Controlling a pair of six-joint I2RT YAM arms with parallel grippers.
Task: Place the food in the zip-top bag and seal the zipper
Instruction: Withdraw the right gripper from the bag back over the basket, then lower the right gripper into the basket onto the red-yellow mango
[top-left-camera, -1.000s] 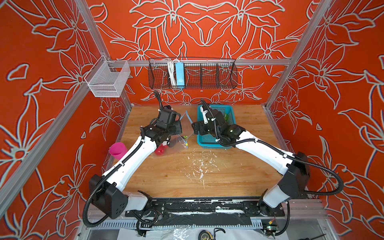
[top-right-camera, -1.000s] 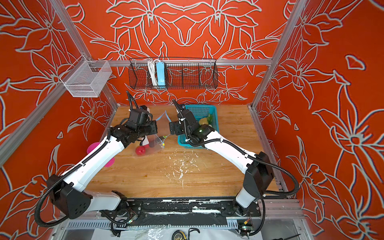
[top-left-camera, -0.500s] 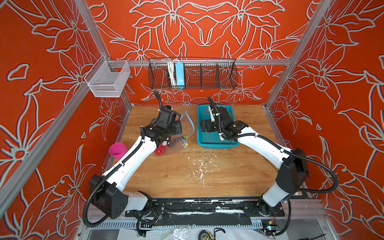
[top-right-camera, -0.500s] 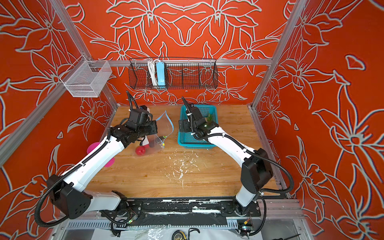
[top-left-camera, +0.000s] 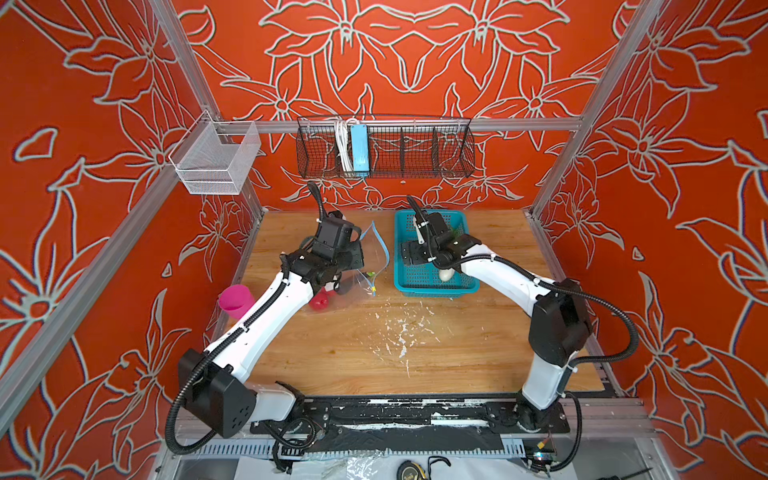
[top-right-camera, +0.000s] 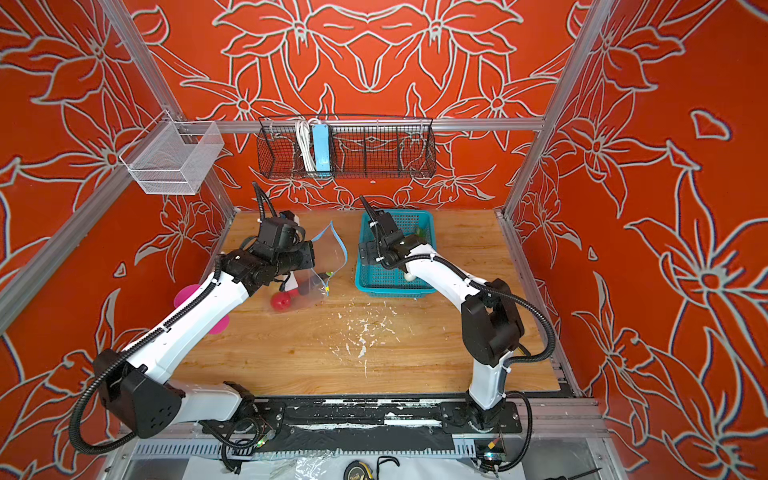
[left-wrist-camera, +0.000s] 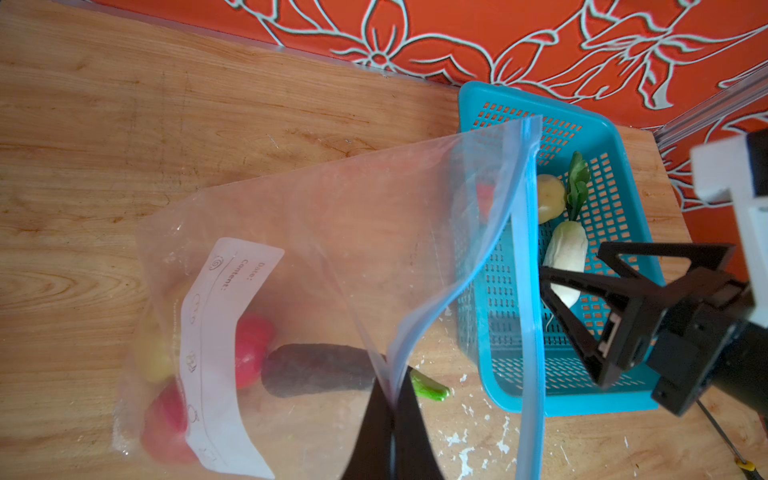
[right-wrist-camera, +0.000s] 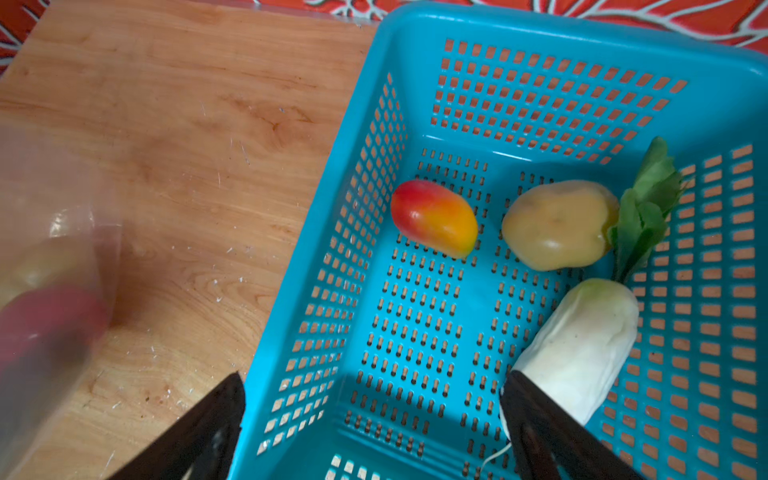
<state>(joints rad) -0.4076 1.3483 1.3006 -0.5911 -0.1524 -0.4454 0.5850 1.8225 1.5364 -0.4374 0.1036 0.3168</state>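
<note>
My left gripper (left-wrist-camera: 390, 399) is shut on the near lip of the clear zip-top bag (left-wrist-camera: 332, 249) and holds its mouth agape. The blue zipper (left-wrist-camera: 530, 291) arcs up around the opening. Inside the bag lie a dark eggplant (left-wrist-camera: 316, 370), two red apples (left-wrist-camera: 251, 349) and a yellowish piece (left-wrist-camera: 156, 353). My right gripper (right-wrist-camera: 376, 378) stands open and empty over the teal basket (right-wrist-camera: 316, 249). In the basket lie a red-yellow fruit (right-wrist-camera: 434, 218), a tan potato (right-wrist-camera: 559, 224) and a white radish (right-wrist-camera: 577, 349). One finger is right beside the radish's end.
In a top view, a pink cup (top-left-camera: 235, 301) stands at the table's left edge behind my left arm. A black wire rack (top-left-camera: 384, 147) and a white mesh bin (top-left-camera: 214, 160) hang on the walls. White flecks (top-left-camera: 395, 332) mark the wood mid-table.
My right gripper has moved right, from the bag's mouth to above the teal basket, still open. The left gripper has kept its hold on the bag.
</note>
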